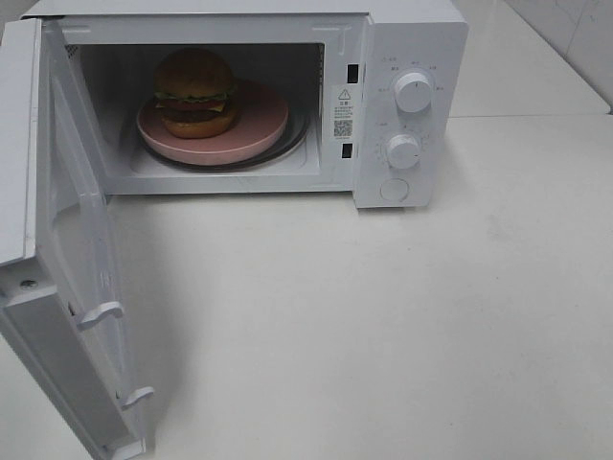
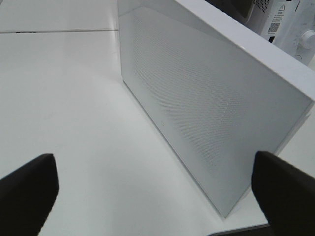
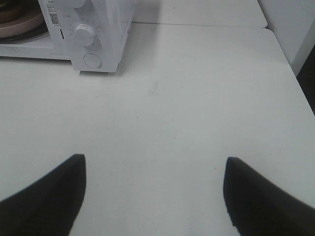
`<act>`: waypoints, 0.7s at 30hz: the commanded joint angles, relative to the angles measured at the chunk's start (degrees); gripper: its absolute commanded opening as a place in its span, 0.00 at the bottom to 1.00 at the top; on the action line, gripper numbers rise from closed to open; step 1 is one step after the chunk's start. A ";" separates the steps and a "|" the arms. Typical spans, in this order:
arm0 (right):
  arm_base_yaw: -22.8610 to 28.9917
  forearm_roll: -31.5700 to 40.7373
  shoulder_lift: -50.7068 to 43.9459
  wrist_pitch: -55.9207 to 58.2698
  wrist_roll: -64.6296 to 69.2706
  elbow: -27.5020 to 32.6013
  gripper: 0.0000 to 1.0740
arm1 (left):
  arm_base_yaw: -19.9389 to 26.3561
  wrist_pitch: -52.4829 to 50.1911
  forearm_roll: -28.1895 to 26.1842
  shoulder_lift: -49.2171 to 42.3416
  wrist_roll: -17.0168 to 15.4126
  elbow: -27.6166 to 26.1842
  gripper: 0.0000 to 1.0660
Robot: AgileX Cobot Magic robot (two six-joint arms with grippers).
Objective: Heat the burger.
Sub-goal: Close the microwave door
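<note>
The left gripper has its jaws spread wide with nothing between them. Just ahead of them is the flat outer face of the white, finely dotted microwave door, a stance that looks suited to pushing that door shut. The right gripper is also wide and empty, above the bare white tabletop. Well ahead of its jaws and off to one side is the white box-shaped microwave, with two round white knobs and a round button, probably so it can set the dial later.

The tall burger, with a glossy brown bun, lettuce and cheese, sits on a round pink plate inside the open cavity, far from both grippers. It is loaded but not yet shut in.

A white sticker on the frame shows a warning triangle and a QR code. Its text and the dial markings are too small to read.
</note>
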 commanded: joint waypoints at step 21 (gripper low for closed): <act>-0.40 0.17 -1.55 -0.46 -0.69 0.06 0.71 | -0.11 -5.67 -0.34 7.16 -0.34 -2.01 0.80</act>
